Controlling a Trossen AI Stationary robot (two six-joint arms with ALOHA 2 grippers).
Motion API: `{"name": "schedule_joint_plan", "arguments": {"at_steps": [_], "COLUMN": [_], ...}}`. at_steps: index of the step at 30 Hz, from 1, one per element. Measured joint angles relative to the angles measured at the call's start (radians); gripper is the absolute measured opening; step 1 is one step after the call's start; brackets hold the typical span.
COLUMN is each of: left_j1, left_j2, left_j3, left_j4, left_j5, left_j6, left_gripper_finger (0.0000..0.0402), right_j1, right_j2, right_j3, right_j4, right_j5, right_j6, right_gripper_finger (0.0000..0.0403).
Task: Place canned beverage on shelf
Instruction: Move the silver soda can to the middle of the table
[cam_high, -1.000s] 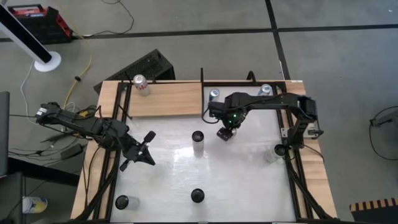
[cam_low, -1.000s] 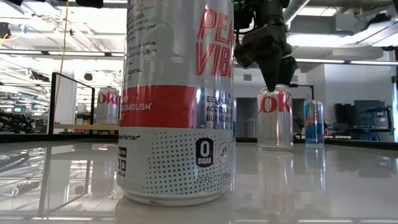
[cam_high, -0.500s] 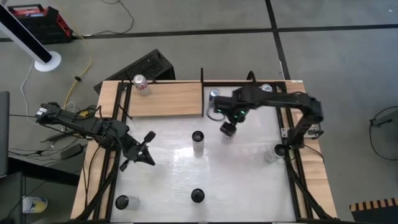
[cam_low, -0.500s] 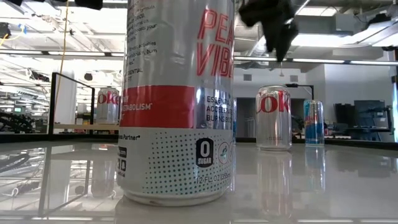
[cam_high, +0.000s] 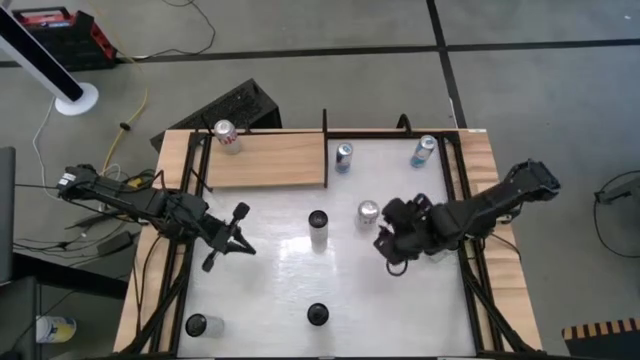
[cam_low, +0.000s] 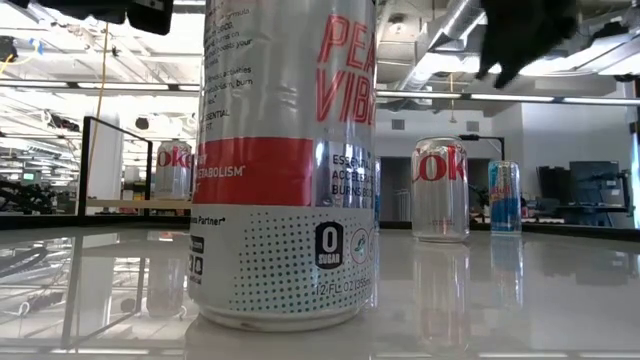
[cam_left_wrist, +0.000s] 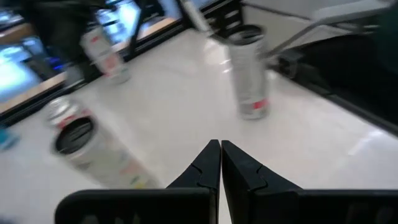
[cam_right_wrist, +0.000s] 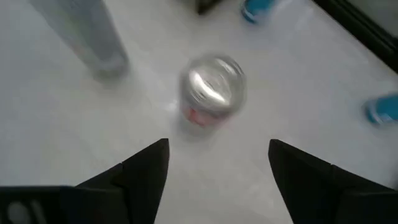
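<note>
While the right pincer (cam_high: 390, 243) is open and empty near the Diet Coke can (cam_high: 368, 211), which stands on the tabletop (cam_high: 400, 310) at about five o'clock from the shelf (cam_high: 268, 160), it is drawing up and away from this can, which stays standing. The left pincer (cam_high: 232, 240) is moving, shut, at nine o'clock.

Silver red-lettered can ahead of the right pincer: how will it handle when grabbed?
The upright silver red-lettered can is smooth, round metal, so probably slippery. Standing tall on the glossy white tabletop, it may tip if nudged high. The right pincer, jaws apart, looks wide enough.
</note>
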Motion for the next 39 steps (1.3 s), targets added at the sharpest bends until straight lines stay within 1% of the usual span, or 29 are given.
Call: {"name": "schedule_joint_plan", "arguments": {"at_steps": [5, 8, 11, 15, 18, 20, 22, 25, 30, 33, 36, 39], "left_j1": [0.033, 0.095, 0.179, 0.296, 0.367, 0.404, 0.432, 0.458, 0.467, 0.467, 0.467, 0.467], "left_j2": [0.0, 0.0, 0.0, 0.0, 0.0, 0.0, 0.0, 0.0, 0.0, 0.0, 0.0, 0.0], "left_j3": [0.0, 0.0, 0.0, -0.008, -0.042, -0.067, -0.093, -0.132, -0.155, -0.164, -0.17, -0.17], "left_j4": [0.012, 0.026, 0.026, 0.077, 0.133, 0.157, 0.183, 0.226, 0.262, 0.262, 0.261, 0.261], "left_j5": [-0.15, -0.175, -0.175, -0.176, -0.189, -0.204, -0.213, -0.206, -0.171, -0.149, -0.147, -0.147], "left_j6": [0.013, 0.021, 0.009, -0.093, -0.153, -0.176, -0.189, -0.211, -0.214, -0.215, -0.22, -0.224], "left_gripper_finger": [0.0, 0.0, 0.0, 0.0, 0.0, 0.0, 0.0, 0.0, 0.0, 0.0, 0.0, 0.0], "right_j1": [0.046, 0.047, 0.039, 0.029, 0.034, 0.042, 0.043, 0.033, 0.017, 0.012, -0.004, -0.029], "right_j2": [0.011, 0.01, 0.01, 0.01, 0.01, 0.01, 0.01, 0.01, 0.011, 0.011, 0.011, 0.011], "right_j3": [-0.061, -0.073, -0.082, -0.111, -0.128, -0.134, -0.139, -0.154, -0.211, -0.244, -0.286, -0.329], "right_j4": [-0.007, -0.009, -0.006, 0.007, 0.003, 0.008, 0.025, 0.087, 0.134, 0.153, 0.215, 0.312], "right_j5": [0.051, 0.074, 0.088, 0.076, 0.078, 0.106, 0.124, 0.124, 0.124, 0.123, 0.12, 0.119], "right_j6": [0.099, 0.152, 0.192, 0.259, 0.324, 0.355, 0.383, 0.384, 0.39, 0.424, 0.43, 0.389], "right_gripper_finger": [0.0252, 0.0215, 0.0164, 0.0082, 0.0023, 0.0015, 0.0024, 0.0034, 0.0015, 0.0016, 0.0022, 0.0019]}}
